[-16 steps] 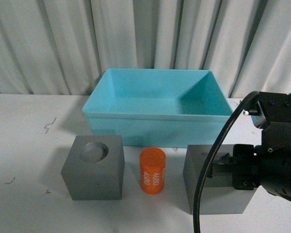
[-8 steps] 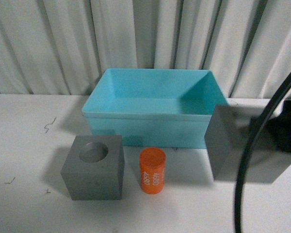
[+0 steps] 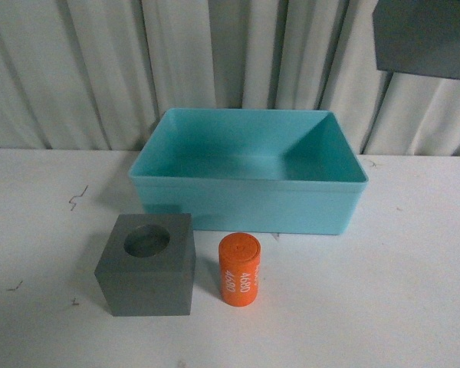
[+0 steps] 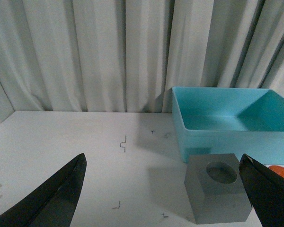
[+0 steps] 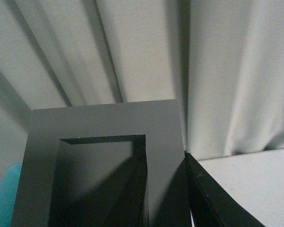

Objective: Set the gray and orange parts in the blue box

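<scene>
The blue box (image 3: 245,182) stands open at the back middle of the table. In front of it rest the gray cube with the round recess (image 3: 147,264) and the orange cylinder (image 3: 238,270), upright, a small gap apart. The gray cube with the rectangular recess (image 3: 423,37) hangs high at the upper right, above and right of the box. My right gripper (image 5: 165,194) is shut on that cube (image 5: 99,118), one finger inside the recess, one outside its wall. My left gripper (image 4: 161,198) is open, low over the table, with the round-recess cube (image 4: 217,194) ahead near one finger.
A pleated white curtain (image 3: 100,69) closes off the back of the white table (image 3: 414,276). Small dark marks (image 4: 123,143) dot the tabletop left of the box (image 4: 227,137). An edge of the orange cylinder (image 4: 281,171) shows beside the left gripper's right finger.
The right gripper has lifted the rectangular-recess cube from the table's front right, up past the box's right end to the upper right. The arm has left the front view.
</scene>
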